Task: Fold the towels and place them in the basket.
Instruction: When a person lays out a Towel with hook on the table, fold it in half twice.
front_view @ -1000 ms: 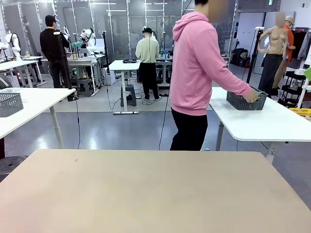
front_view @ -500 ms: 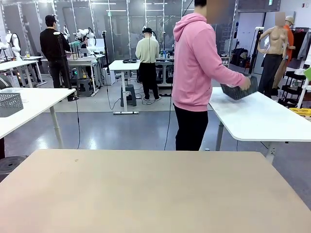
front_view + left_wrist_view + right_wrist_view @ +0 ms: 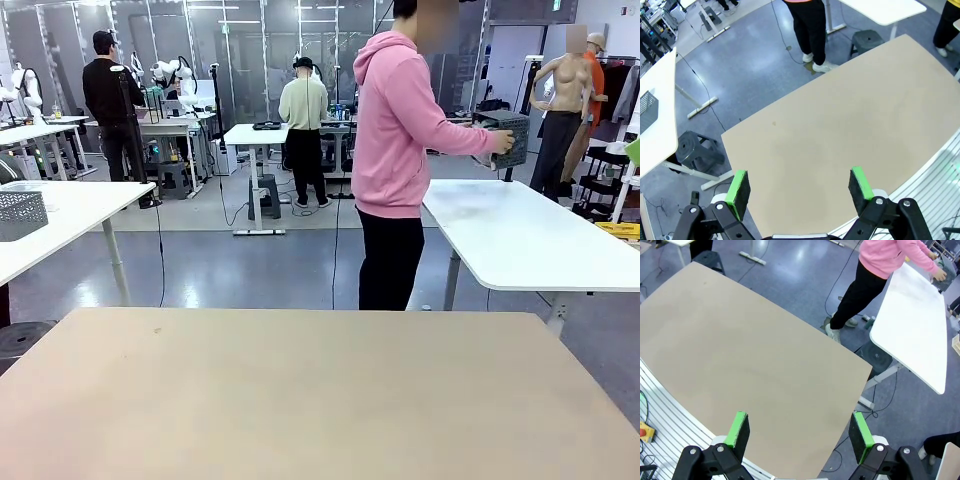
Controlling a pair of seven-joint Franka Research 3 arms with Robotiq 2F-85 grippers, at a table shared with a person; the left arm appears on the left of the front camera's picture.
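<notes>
A: Where is the dark grey rectangular wire-mesh basket (image 3: 508,138)?

B: The person in the pink hoodie (image 3: 400,130) has it, standing beyond the far edge of the wide beige wooden table (image 3: 300,400). The person's hand (image 3: 497,143) holds it at chest height, lifted off the white table (image 3: 520,240) on the right.

A: And what lies in it?

B: That cannot be told. A mesh side faces the front camera and hides the inside.

A: Is there any other container?

B: A second grey mesh basket (image 3: 20,213) sits on another white table (image 3: 80,205) at the left, and its contents are hidden too.

A: Is there any writing?

B: Whatever print the room holds is too small to read.

A: How do the pincers stand?

B: The left gripper (image 3: 799,181) hangs above the beige table with its green pads spread wide and nothing between them. The right gripper (image 3: 799,426) is equally wide apart and holds nothing, over the table's near edge. Both are well apart from the held basket.

A: Does anything stand in the way?

B: The person stands beyond the beige table, with the held basket out to the right. A black stool (image 3: 695,150) stands on the floor just beside the beige table.
</notes>
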